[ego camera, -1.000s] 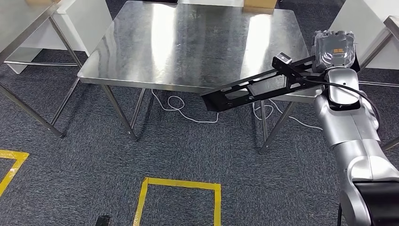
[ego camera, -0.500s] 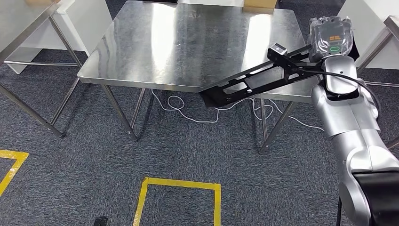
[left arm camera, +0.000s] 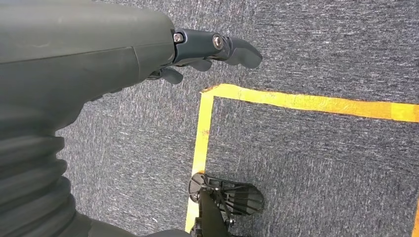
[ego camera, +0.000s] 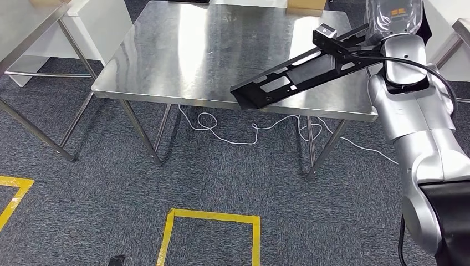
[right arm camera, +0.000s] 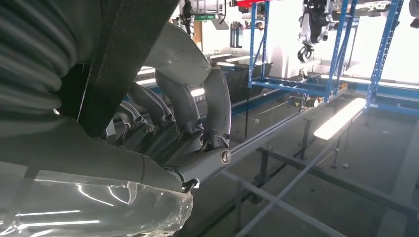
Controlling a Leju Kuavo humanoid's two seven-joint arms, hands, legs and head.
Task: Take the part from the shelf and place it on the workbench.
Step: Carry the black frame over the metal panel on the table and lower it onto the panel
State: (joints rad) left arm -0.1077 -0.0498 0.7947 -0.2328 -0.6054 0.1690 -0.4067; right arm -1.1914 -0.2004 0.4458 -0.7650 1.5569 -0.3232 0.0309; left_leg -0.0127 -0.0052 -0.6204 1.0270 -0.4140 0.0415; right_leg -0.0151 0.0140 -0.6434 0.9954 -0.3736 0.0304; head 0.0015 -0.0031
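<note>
Long black perforated metal bracket (ego camera: 296,75) clamped at one end by right hand (ego camera: 391,19) fingers, slanting above shiny steel bench (ego camera: 183,50); risk of far end striking bench edge, twisting loose.

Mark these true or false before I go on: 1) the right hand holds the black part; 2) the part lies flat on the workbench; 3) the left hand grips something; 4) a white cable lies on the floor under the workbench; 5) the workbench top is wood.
1) True: the right hand holds the black part by one end.
2) False: the part is carried tilted above the workbench, its free end over the near edge.
3) False: the left hand hangs over the carpet holding nothing.
4) True: a white cable loops on the carpet there.
5) False: the top is shiny metal.
</note>
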